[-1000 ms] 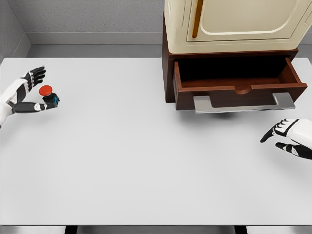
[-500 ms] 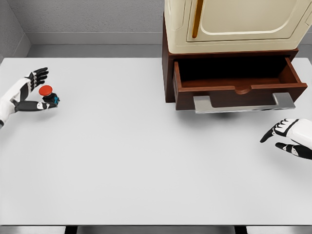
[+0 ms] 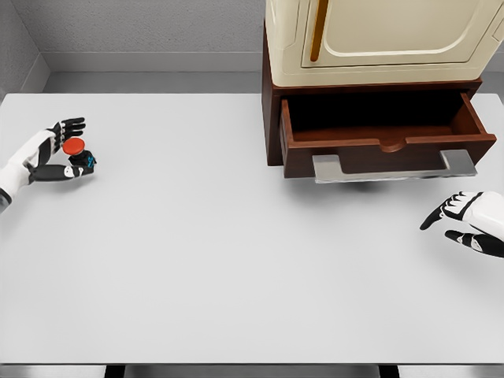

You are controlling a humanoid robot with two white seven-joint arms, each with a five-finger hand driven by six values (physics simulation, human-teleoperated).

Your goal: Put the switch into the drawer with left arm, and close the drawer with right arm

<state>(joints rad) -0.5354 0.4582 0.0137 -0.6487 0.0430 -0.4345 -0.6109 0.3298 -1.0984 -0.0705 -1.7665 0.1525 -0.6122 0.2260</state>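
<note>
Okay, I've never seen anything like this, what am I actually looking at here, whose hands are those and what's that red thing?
This is a simulated humanoid robot, seen from a camera on its own head, looking down at a white table. Its left hand is at the far left, fingers closing around a small switch with a red button; a firm grip isn't clear yet. Its right hand rests open at the right edge. The brown drawer stands open, under a cream cabinet.
</note>
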